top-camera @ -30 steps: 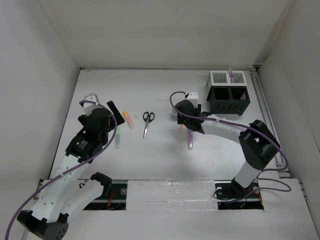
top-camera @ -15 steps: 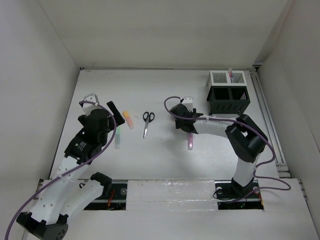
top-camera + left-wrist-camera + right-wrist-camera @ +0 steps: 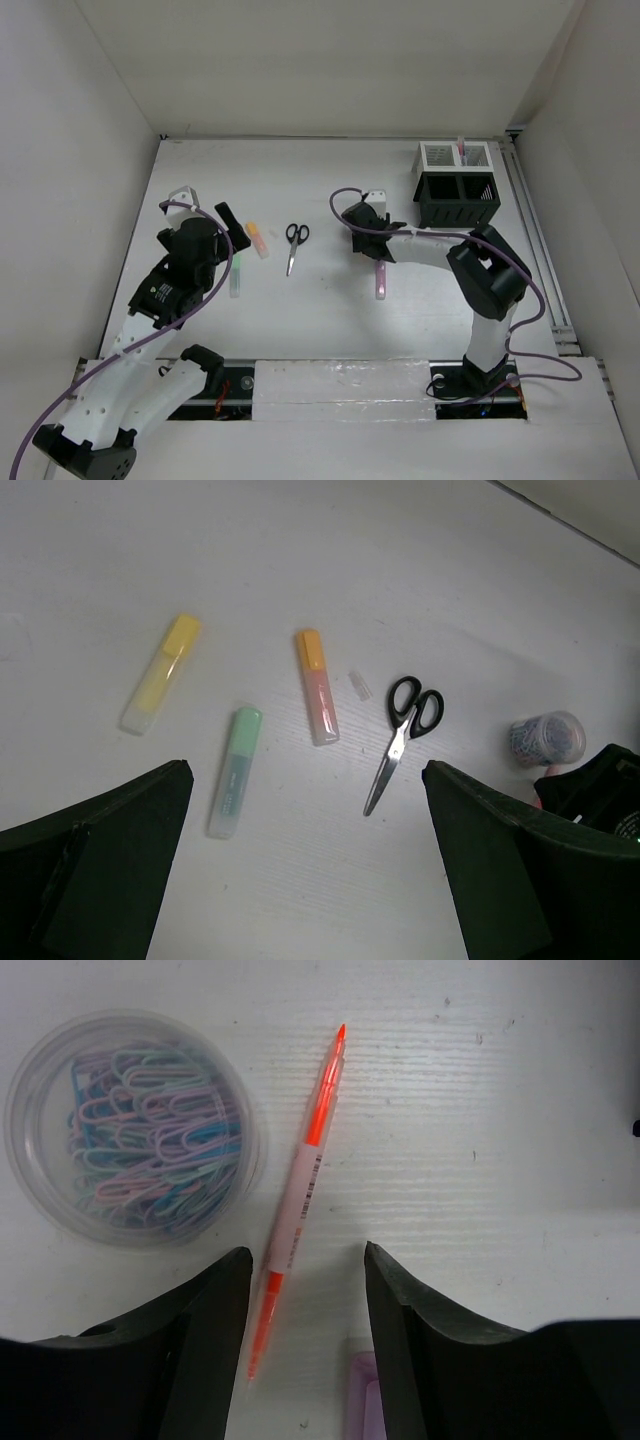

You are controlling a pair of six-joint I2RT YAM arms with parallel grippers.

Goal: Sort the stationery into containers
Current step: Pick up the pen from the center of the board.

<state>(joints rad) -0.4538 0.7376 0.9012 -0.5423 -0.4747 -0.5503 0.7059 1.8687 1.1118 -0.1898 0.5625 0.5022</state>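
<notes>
In the right wrist view my right gripper (image 3: 306, 1254) is open, low over the table. A thin orange pen (image 3: 300, 1185) lies between its fingers, close to the left one. A purple highlighter (image 3: 360, 1400) lies just below. In the top view this gripper (image 3: 362, 226) is left of the black mesh organiser (image 3: 457, 201) and the white mesh box (image 3: 457, 157). My left gripper (image 3: 307, 772) is open and empty above a green highlighter (image 3: 235, 771), an orange highlighter (image 3: 318, 687), a yellow highlighter (image 3: 160, 675) and black-handled scissors (image 3: 405, 739).
A clear round tub of coloured paper clips (image 3: 130, 1130) sits left of the pen, and also shows in the left wrist view (image 3: 548, 738). A small clear cap (image 3: 360, 685) lies by the scissors. White walls enclose the table on three sides.
My right gripper has come down towards the table, and its elbow has swung in towards the middle. The left arm has hardly moved.
</notes>
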